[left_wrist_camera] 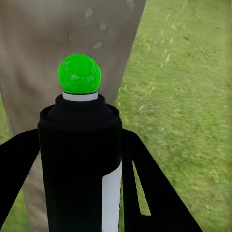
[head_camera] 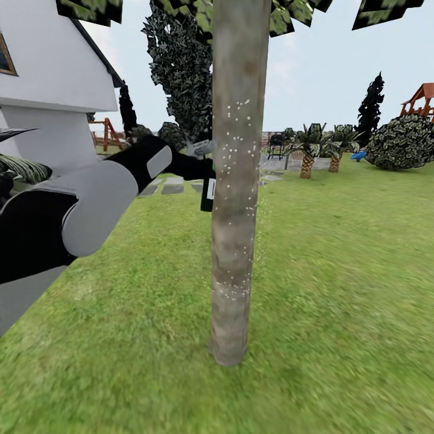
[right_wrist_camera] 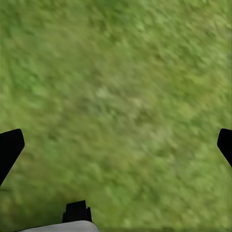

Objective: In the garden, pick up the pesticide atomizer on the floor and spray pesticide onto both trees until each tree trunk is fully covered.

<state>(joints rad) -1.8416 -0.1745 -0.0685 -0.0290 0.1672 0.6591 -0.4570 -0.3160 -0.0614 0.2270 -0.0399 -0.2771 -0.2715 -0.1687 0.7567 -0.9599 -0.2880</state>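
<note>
One tree trunk stands straight ahead on the lawn, thick, grey-brown and speckled with white droplets; bits of its green canopy show at the top. My left gripper reaches to the trunk's left side and is shut on the pesticide atomizer, a black bottle with a white label and a pale grey head. In the left wrist view the atomizer stands between my fingers, its green spot close to the trunk. My right gripper hangs open over bare grass.
A white house stands at the left with stepping stones beyond my arm. Behind the trunk rises a dark cypress-like tree. Short palms, a round shrub and a wooden play tower lie far right. Lawn stretches right and forward.
</note>
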